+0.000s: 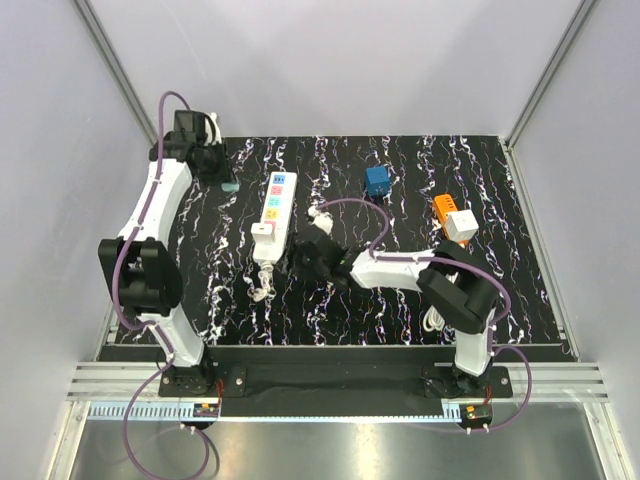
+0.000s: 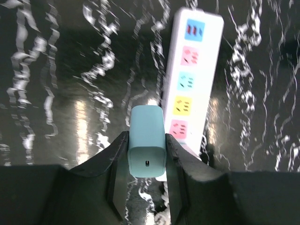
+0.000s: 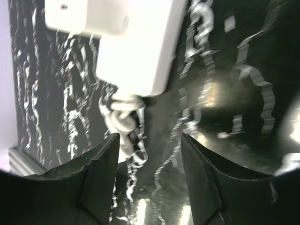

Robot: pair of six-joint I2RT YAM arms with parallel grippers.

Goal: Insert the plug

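Observation:
A white power strip with coloured sockets lies in the middle of the black marbled mat; a white plug sits in its near socket. My left gripper is at the far left, shut on a light teal plug, which I hold above the mat left of the strip. My right gripper is open and empty, low over the mat just right of the strip's near end, beside its coiled white cord.
A blue cube plug lies at the far middle. An orange and white adapter lies to the right. A white cable bundle lies by the right arm's base. Grey walls surround the mat.

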